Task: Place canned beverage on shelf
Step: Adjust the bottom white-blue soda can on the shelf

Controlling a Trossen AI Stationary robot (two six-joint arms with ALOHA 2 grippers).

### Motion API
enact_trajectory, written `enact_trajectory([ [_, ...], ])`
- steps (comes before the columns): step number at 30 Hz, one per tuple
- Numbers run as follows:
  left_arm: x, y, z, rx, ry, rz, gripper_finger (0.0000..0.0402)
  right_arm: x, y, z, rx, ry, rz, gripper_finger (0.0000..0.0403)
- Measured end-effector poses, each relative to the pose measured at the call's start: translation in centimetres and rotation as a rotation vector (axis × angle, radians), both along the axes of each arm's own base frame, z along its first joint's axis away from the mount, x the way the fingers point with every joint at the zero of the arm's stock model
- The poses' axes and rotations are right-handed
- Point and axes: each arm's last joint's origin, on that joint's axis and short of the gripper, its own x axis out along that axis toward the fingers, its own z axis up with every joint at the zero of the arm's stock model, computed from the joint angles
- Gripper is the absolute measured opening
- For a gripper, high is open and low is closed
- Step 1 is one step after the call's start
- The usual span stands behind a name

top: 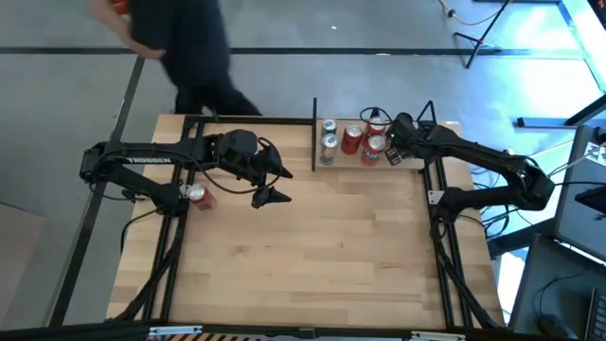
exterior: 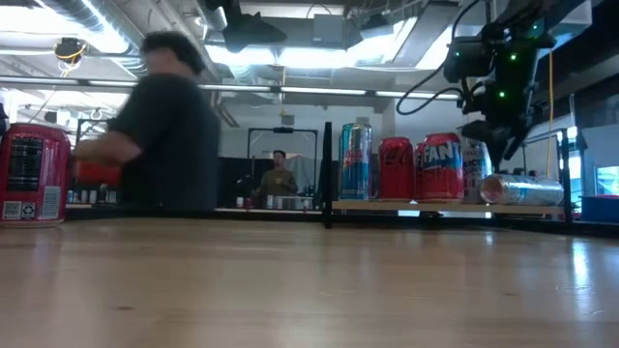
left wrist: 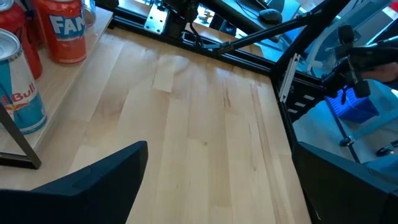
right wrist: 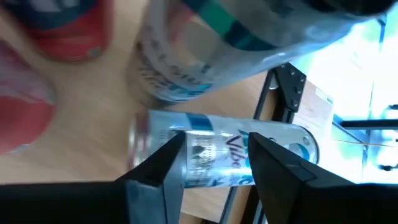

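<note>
Silver can (right wrist: 224,152) lies toppled on the shelf (exterior: 445,206) beside standing cans; my right end effector (right wrist: 214,165) straddles it, fingers apart, not clamped. Left end effector (top: 270,185) gapes idle over worktop. Righting remains, I'd say.

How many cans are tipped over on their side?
1. A silver can lies on its side at the shelf's right end, under the right tool. The other cans stand; some may be hidden.
</note>
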Motion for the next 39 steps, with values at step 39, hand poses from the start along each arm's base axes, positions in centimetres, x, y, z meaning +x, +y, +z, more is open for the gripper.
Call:
enact_trajectory([
  [39, 0.1, 0.1, 0.1, 0.004, -0.008, 0.010, 0.0396, -0.8, 2.2, 1.2, 0.316, -0.048, 0.248, 0.0154],
])
